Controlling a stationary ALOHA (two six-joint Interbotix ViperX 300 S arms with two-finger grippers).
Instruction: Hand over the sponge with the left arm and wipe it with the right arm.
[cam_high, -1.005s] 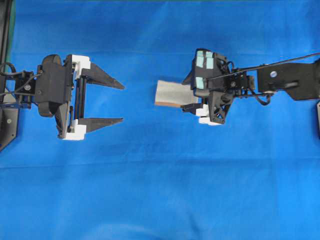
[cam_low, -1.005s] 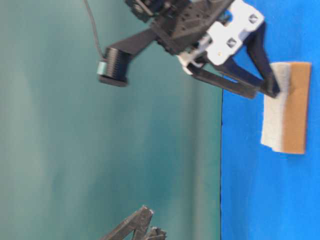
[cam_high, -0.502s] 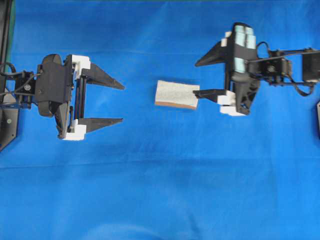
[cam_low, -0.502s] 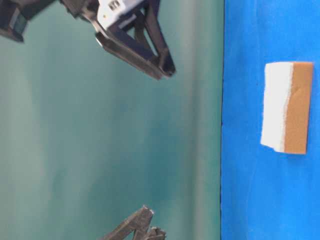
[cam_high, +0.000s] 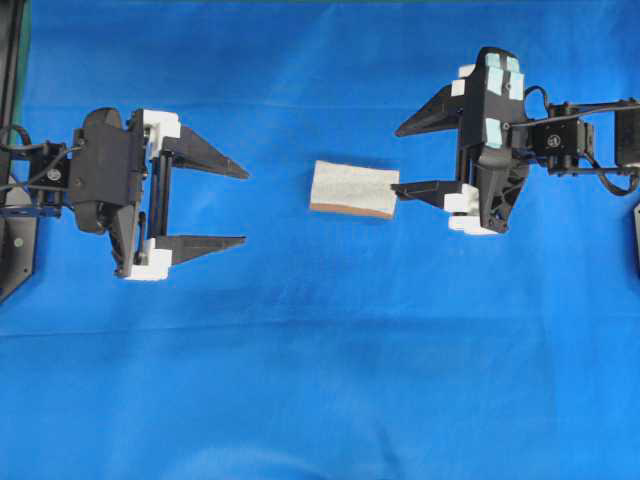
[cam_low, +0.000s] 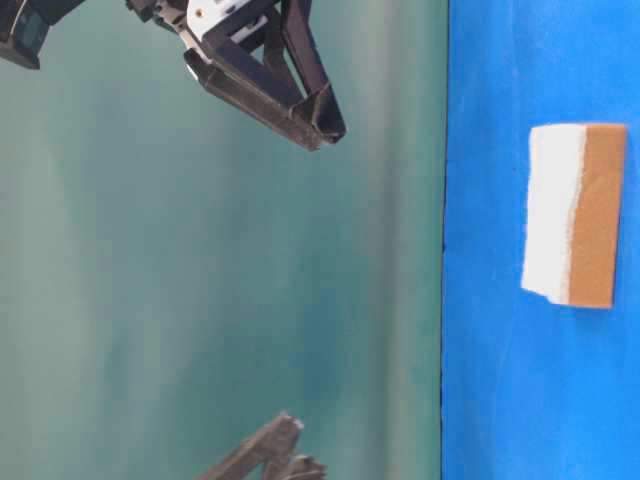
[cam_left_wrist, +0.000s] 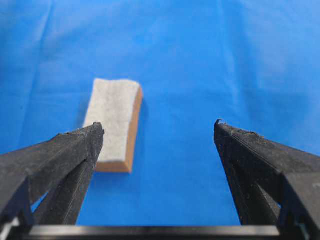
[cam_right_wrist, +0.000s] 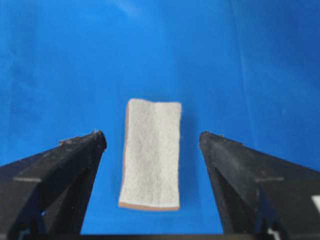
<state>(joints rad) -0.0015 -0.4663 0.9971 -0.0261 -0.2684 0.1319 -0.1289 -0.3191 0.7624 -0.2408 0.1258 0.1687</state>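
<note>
The sponge (cam_high: 353, 189) lies flat on the blue cloth (cam_high: 320, 380), between the two grippers. Its long side runs from one gripper toward the other. The left gripper (cam_high: 235, 205) is spread wide and holds nothing; the sponge is straight out in front of it, well apart. The right gripper (cam_high: 398, 158) is spread wide too, empty, and nearer. I think both will draw back next.

The top view makes the right lower finger (cam_high: 425, 189) look like it touches the sponge. The table-level view shows that gripper (cam_low: 322, 118) up in the air, clear of it.
</note>
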